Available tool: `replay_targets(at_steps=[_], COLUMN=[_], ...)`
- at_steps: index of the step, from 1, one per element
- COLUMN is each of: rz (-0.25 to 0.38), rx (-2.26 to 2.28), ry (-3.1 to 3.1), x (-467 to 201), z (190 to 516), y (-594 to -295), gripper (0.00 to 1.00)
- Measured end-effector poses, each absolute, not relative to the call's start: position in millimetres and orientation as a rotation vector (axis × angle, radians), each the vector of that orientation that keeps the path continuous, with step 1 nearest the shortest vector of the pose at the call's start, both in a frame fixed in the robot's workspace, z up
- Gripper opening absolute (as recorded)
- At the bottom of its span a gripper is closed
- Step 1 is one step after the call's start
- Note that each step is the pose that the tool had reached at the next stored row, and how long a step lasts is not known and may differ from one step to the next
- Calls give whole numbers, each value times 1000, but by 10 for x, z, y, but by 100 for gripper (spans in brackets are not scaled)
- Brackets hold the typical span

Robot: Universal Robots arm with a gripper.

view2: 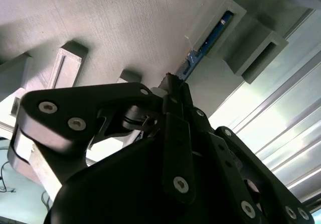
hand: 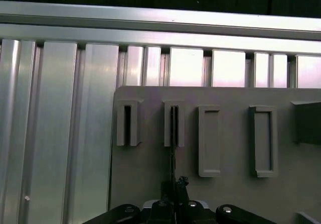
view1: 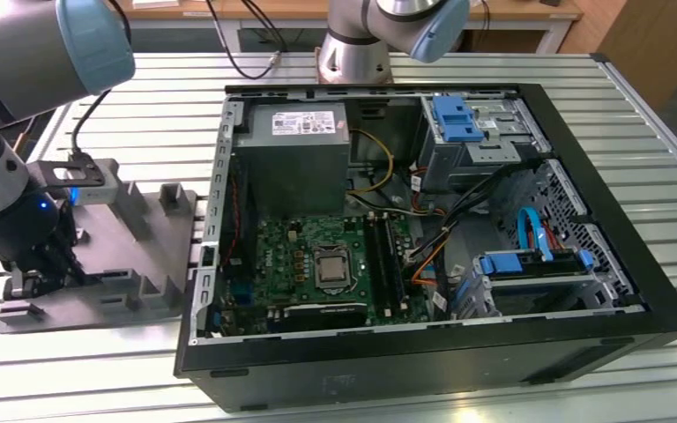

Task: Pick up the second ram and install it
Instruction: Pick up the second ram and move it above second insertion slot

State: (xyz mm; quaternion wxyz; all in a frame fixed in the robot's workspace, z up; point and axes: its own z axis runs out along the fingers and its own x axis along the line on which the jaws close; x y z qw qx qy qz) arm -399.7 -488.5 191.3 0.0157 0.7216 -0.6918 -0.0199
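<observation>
The claw, nearly closed, is pinching the ram, which is standing edge-on in a holder slot at the exterior view's lower left. Lifting it out and seating it in the case are remaining.

Finding: the gripper, clamped on the second ram, sits hemmed between raised slot posts on the grey fixture. The computer case stands just beside. The slatted table lies open elsewhere.
</observation>
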Motion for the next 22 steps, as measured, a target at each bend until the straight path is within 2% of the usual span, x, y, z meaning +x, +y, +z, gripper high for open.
replay_targets(at_steps=[1, 16, 22], rz=[-62, -62, -67], rx=[2245, 2245, 2247], ry=[-2152, -2152, -2154], x=[-3997, -3997, -3997], z=[1912, 1914, 2020], y=[-4885, -4885, -4885], gripper=[14, 14, 14])
